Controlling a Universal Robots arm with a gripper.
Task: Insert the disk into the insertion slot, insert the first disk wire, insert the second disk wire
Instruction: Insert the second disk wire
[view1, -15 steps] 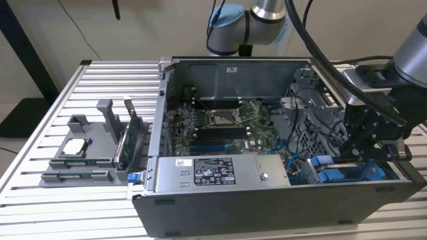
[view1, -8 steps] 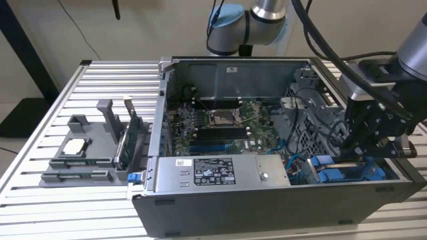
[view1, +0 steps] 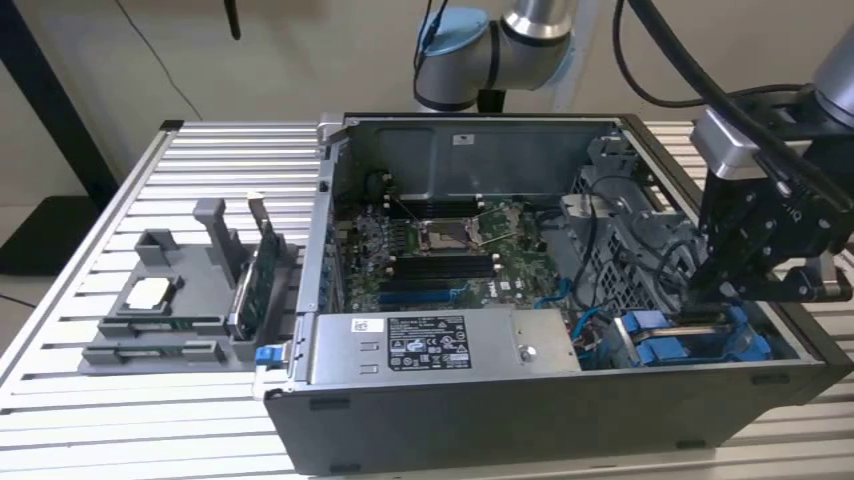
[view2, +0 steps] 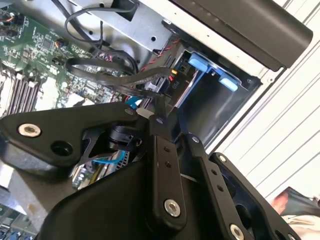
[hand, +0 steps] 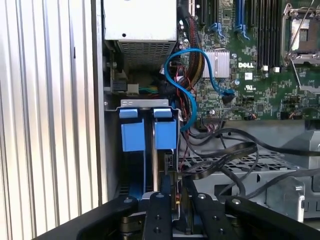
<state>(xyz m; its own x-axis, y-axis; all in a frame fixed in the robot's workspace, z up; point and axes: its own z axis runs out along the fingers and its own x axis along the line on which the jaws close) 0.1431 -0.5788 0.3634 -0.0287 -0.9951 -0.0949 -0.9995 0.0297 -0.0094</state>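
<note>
The disk (hand: 165, 136), in its blue carrier, sits down in the insertion slot (hand: 145, 104) at the case's front corner, beside a second blue carrier (hand: 132, 135). In the exterior view the blue carriers (view1: 681, 345) lie low on that view's right, with my gripper (view1: 707, 318) reaching down onto them. In both wrist views the black fingers (hand: 161, 200) close together at the disk's rear edge. My gripper (view2: 159, 119) looks shut on a black disk wire plug (view2: 171, 84) at the disk's connector end. Whether the plug is seated is hidden.
Loose black cables (hand: 225, 150) drape over the perforated drive cage (hand: 235, 167). A blue cable (hand: 192, 60) loops above the motherboard (view1: 441, 250). The labelled power supply (view1: 427, 345) lies along the case front. A grey holder (view1: 160, 320) with a green card (view1: 267, 260) stands outside the case.
</note>
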